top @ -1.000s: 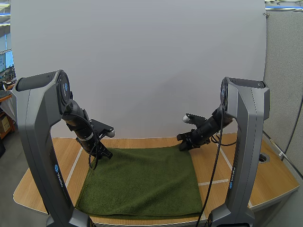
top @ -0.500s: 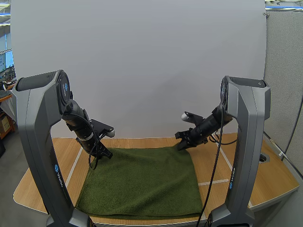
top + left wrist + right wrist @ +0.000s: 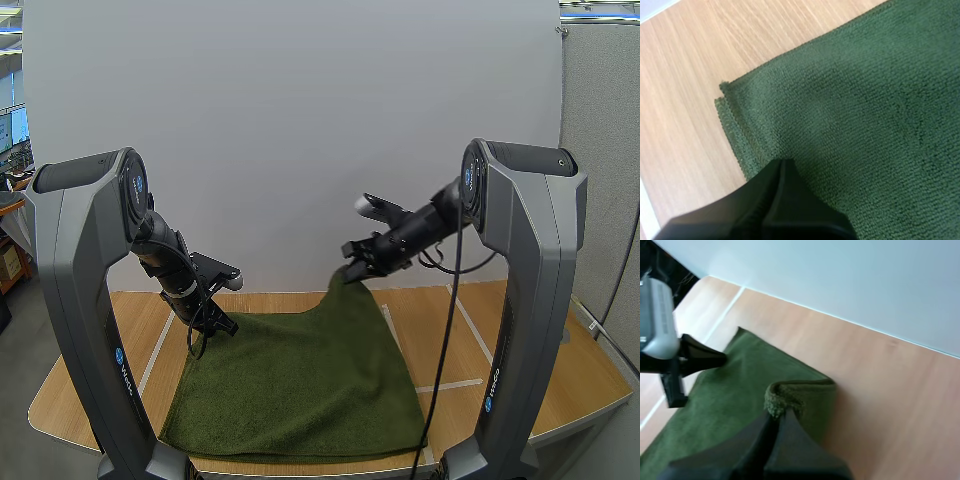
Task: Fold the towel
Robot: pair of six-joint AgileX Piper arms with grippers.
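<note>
Pale wooden worktop [image 3: 520, 330], plain white board behind, and the green towel [image 3: 300, 385] lies spread across the middle, its edges roughly square to the worktop's. Its far right corner [image 3: 790, 392] is up off the wood, peaked and bunched, pinched tight in the right gripper [image 3: 352, 272]. The far left corner lies flat. The left gripper [image 3: 222, 325] sits there, fingers closed together as one wedge, tip on the cloth just inside the corner. Whether any cloth is nipped, I cannot tell. This reads as the start of the first fold. Next, I'd judge, the left corner stays down, and the right one travels over to the left. The long axis looks far-to-near, though it's close to square.
</note>
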